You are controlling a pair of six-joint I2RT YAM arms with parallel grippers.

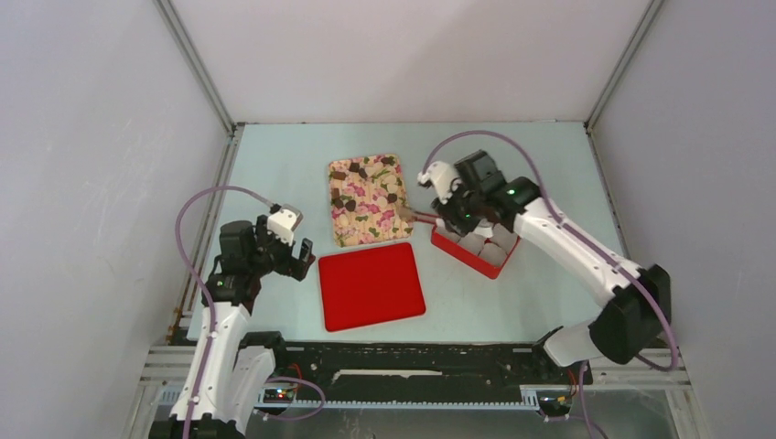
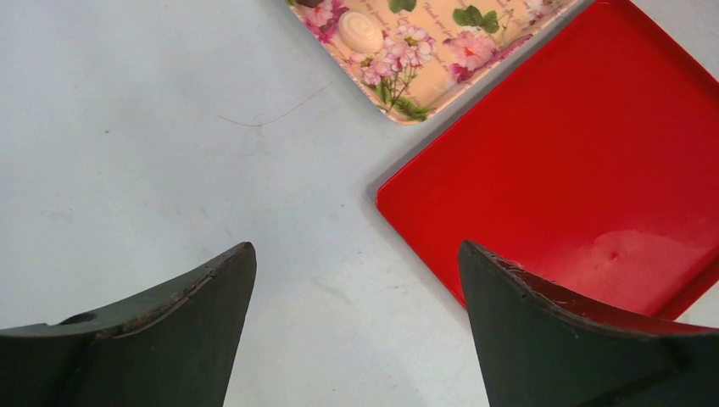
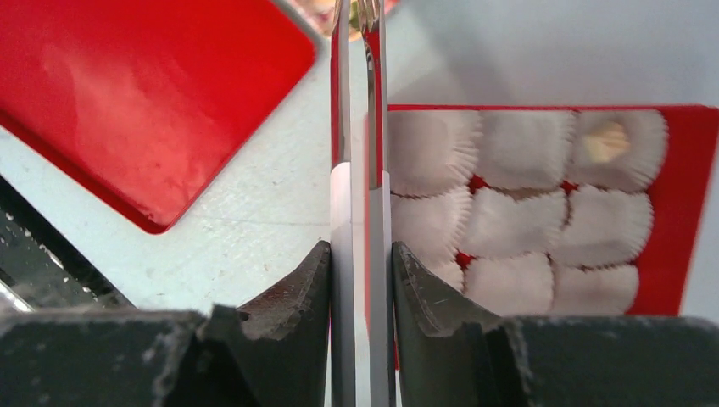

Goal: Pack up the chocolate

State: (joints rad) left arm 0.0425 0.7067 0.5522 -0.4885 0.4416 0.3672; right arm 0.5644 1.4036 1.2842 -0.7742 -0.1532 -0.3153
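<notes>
Nearest the arm bases, a flat red lid is laid on the table, and just beside its left edge the left claw is held over bare tabletop with its jaws spread wide and nothing between them; no part in the present step is judged to be taken by it. Further in, the right claw is closed narrowly on a pair of metal tongs, gripped by the handle end, with the two blades pressed almost together and pointed away to the left. Right beside the blades a red box is seen, filled with white paper cups in three rows of three; one pale piece is already seated in a far corner cup, and the other cups that can be seen are empty, so the packing is judged to be barely begun. Farthest out, the rest of the chocolate is scattered over a flowered tray, mostly dark lumps, well ahead of the claw itself but with the tong tips reaching the tray's near right edge. Whether a lump is pinched at the tips cannot be told. The step in hand is judged to be the fetching of a second piece. If one is held, a careful carry to an empty cup is called for; if not, the tips must be set astride a single lump and squeezed gently.
</notes>
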